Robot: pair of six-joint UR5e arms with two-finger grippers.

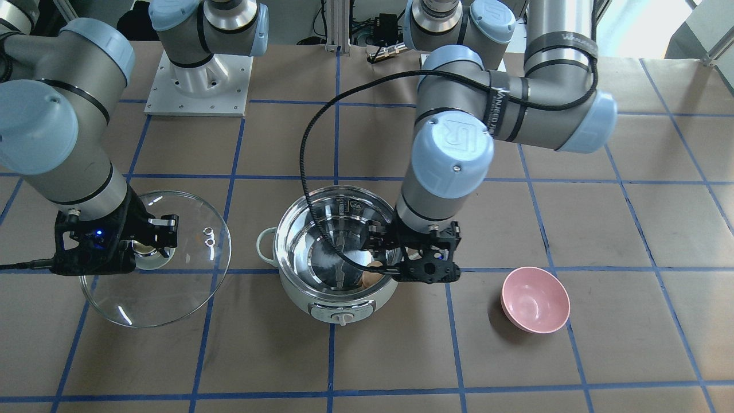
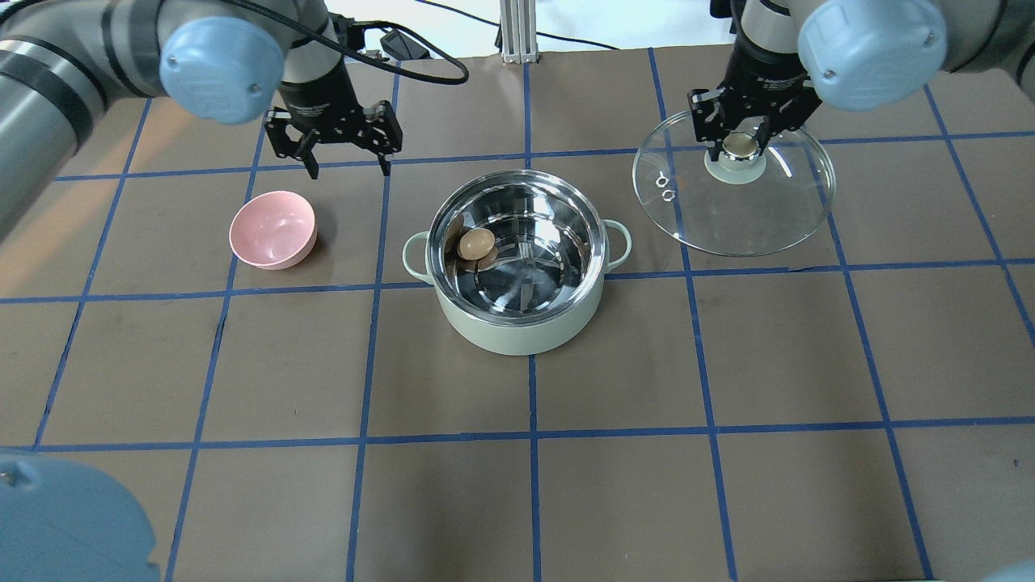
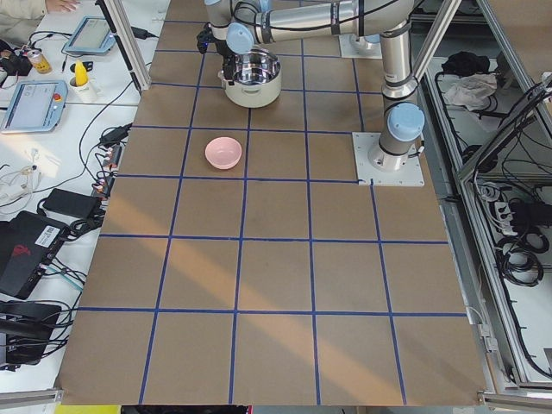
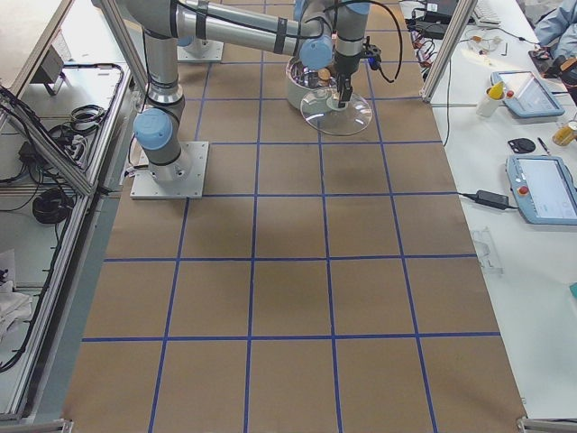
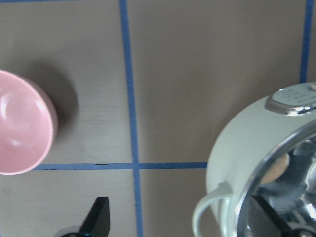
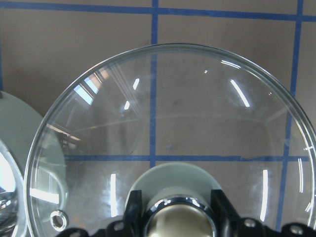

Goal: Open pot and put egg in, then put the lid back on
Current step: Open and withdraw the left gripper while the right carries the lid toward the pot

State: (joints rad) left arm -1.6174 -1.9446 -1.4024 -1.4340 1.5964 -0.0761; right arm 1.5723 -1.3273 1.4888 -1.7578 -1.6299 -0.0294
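Egg [image 2: 475, 243] in open pot [image 2: 517, 333]. L jaws wide apart, empty, nr pot. R jaws clamped on knob [image 2: 739, 145] of lid [image 2: 752, 218]. L arm cap [image 1: 453, 150]: "UR" logo.

Overhead and front views face each other; side views look lengthwise, distant; wrist views are close. All share the pot [image 2: 517, 330].

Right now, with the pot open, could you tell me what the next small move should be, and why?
Probably the right gripper should carry the lid across to above the pot. The egg already lies inside the pot. The lid is off to one side with its knob between the right gripper's fingers, and the left gripper is open and empty.
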